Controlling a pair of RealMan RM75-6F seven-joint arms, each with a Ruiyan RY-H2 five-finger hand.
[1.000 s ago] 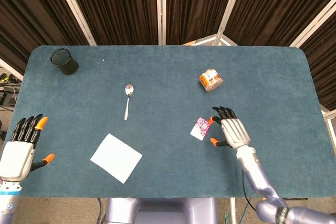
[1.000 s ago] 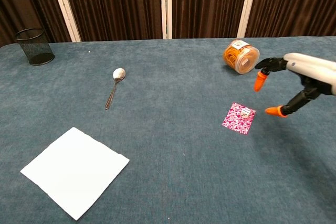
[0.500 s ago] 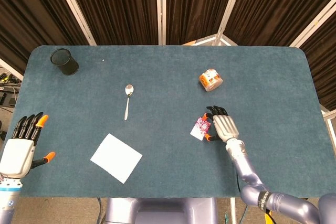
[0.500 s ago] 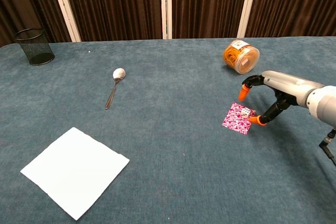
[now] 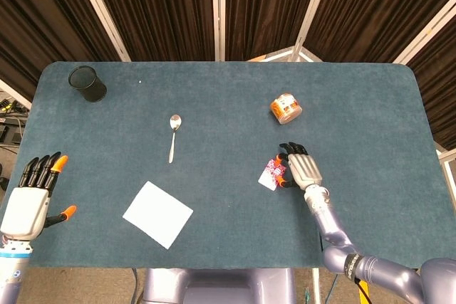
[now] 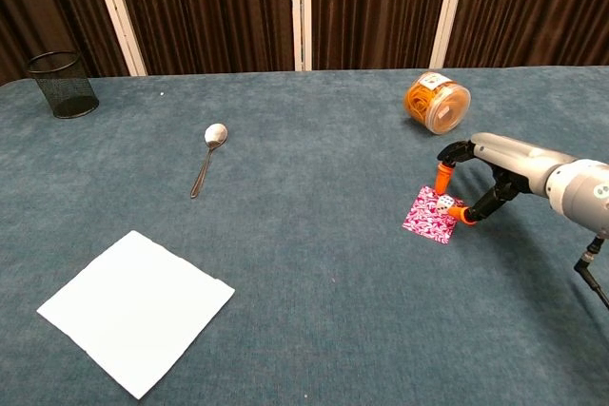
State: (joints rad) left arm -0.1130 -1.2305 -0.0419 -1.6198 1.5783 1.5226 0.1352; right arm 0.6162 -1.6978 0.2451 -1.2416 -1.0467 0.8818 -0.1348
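A small pink patterned packet (image 5: 271, 173) (image 6: 432, 214) lies flat on the blue table (image 5: 228, 240). My right hand (image 5: 299, 169) (image 6: 495, 151) sits at its right edge, palm down, fingers arched. One orange fingertip (image 6: 463, 216) touches the packet's near right corner and another hovers over its far edge; nothing is lifted. My left hand (image 5: 28, 204) hangs at the table's near left corner with fingers spread, holding nothing. It shows only in the head view.
An orange jar (image 5: 286, 108) (image 6: 437, 102) lies on its side just beyond the right hand. A spoon (image 5: 173, 136) (image 6: 207, 156) rests mid-left, a white napkin (image 5: 157, 213) (image 6: 133, 308) near the front, and a black mesh cup (image 5: 87, 83) (image 6: 61, 84) in the far left corner.
My right hand has moved left and down onto the packet's right edge, its fingertips closing in around it. The packet has not shifted. The left hand has barely moved.
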